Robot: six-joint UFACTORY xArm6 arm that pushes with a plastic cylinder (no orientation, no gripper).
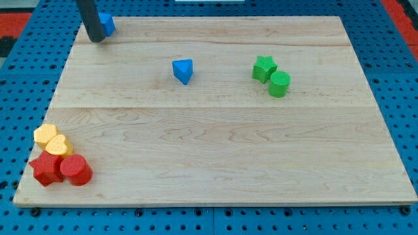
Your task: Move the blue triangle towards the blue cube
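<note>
Camera view: one view only, looking down across a wooden board (215,163) on a blue pegboard.
My tip (96,39): at the view's top left corner of the board, touching or just beside the blue cube (107,24), which it partly hides.
Pincer: there is none; the arm ends in a plain rod, so there is nothing to stand apart or together.
Blue triangle (183,70): alone on bare wood, centre-left in the upper half, well apart from the blue cube.
Handling, as I judge: small, rigid, light; likely to slide easily and to twist if pushed off-centre.
Where to press: its face on the view's right and slightly lower side, pushing towards the upper left.
Bystanders: green star (264,68) touching green cylinder (279,84) at right; yellow (52,140) and red blocks (60,170) clustered bottom left.
</note>
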